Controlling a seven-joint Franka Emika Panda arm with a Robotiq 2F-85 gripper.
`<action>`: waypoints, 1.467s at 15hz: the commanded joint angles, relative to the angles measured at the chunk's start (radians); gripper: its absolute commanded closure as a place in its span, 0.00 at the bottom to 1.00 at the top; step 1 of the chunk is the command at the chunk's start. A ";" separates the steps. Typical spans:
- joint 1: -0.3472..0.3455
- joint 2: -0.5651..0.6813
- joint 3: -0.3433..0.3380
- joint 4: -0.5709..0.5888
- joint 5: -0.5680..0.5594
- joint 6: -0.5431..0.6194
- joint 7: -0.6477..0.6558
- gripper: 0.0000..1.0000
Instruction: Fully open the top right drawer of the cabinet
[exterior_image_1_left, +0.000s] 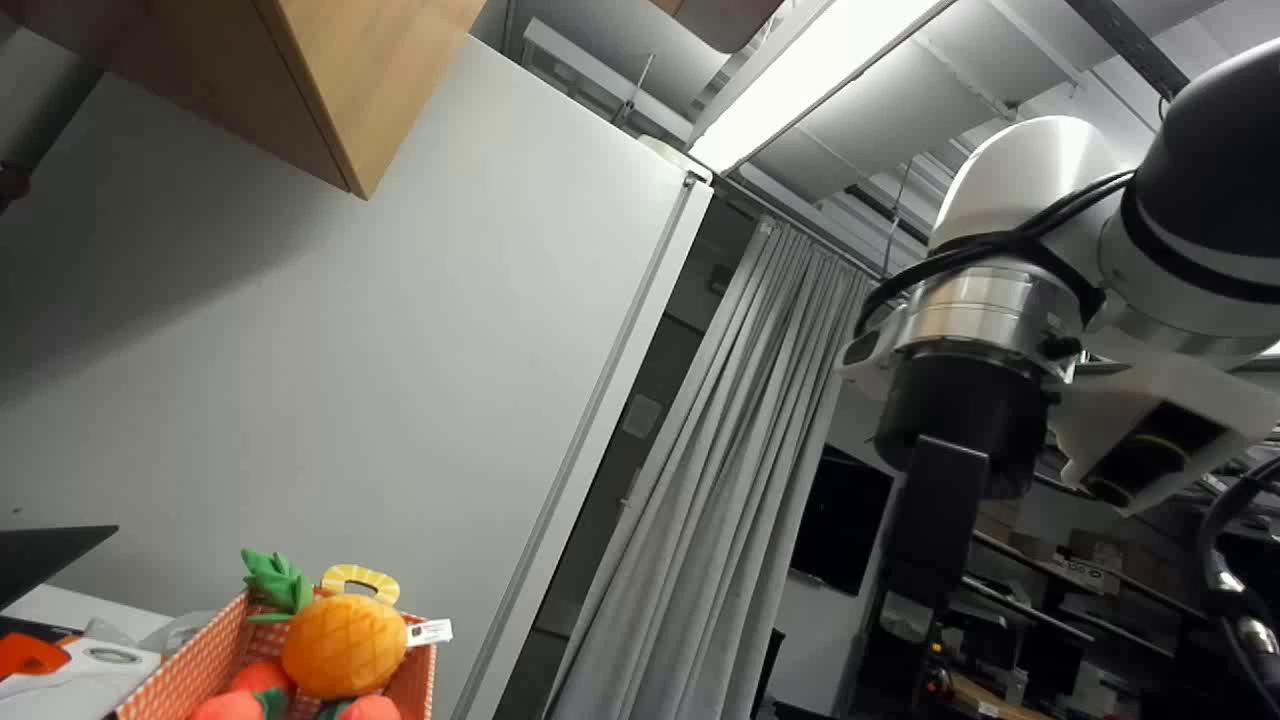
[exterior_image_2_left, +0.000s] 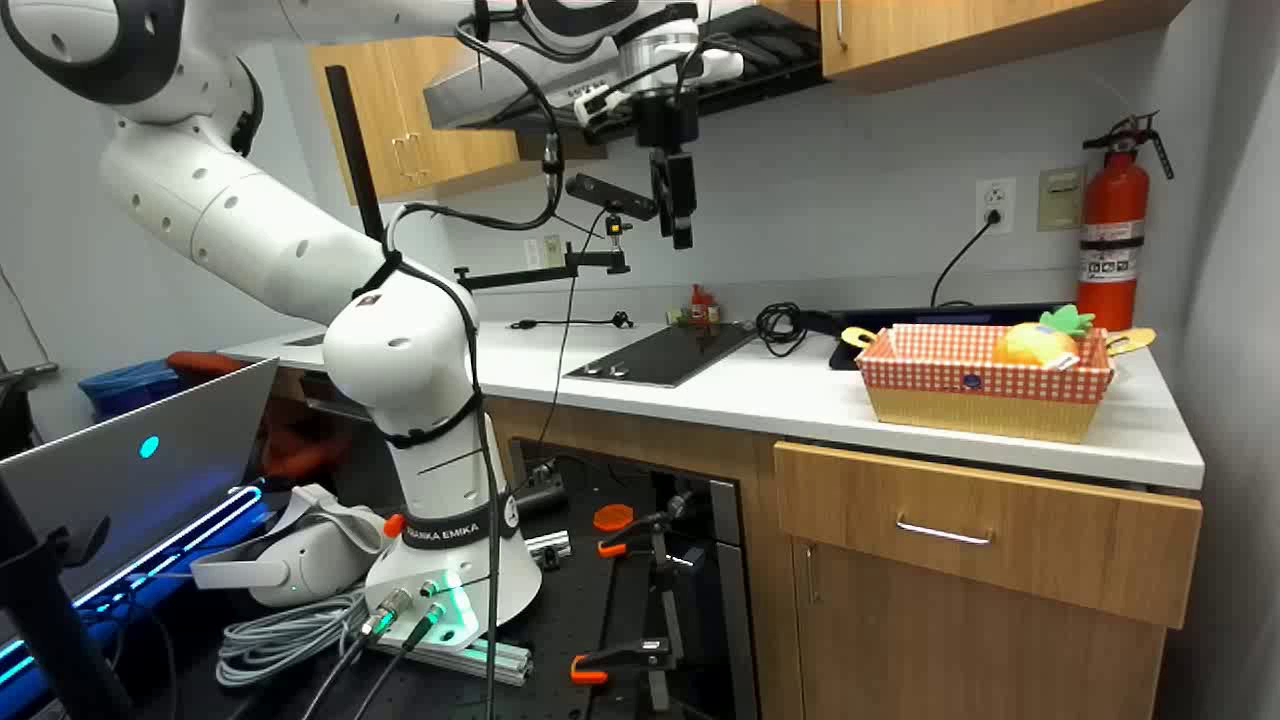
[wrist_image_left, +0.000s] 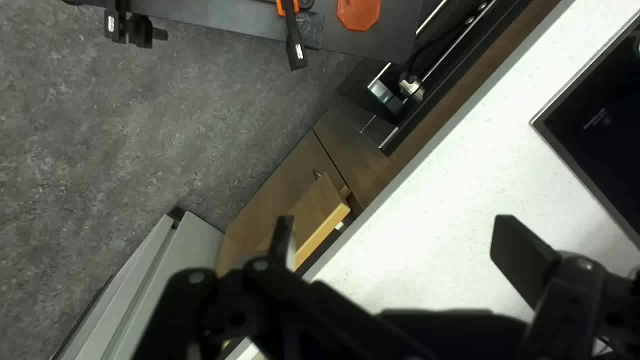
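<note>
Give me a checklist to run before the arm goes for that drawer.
1. Gripper open: ok, its jaws stand wide apart with nothing gripped.
2. Drawer fully open: not ok, it is only ajar, its front standing out from the cabinet.
3. Gripper at the drawer handle: not ok, it hangs high above and away from it.
4. Way to the drawer handle unblocked: ok, nothing stands in front of it in an exterior view.
5. Basket resting on the countertop: ok, though it stands near the front edge.
6. Drawer free of anything that could jam: cannot tell, no view shows its inside clearly.
</note>
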 joint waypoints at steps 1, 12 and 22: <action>-0.007 0.002 0.004 0.002 0.003 -0.003 -0.004 0.00; -0.007 0.002 0.004 0.002 0.003 -0.003 -0.004 0.00; -0.050 0.039 -0.028 0.004 -0.024 0.028 -0.021 0.00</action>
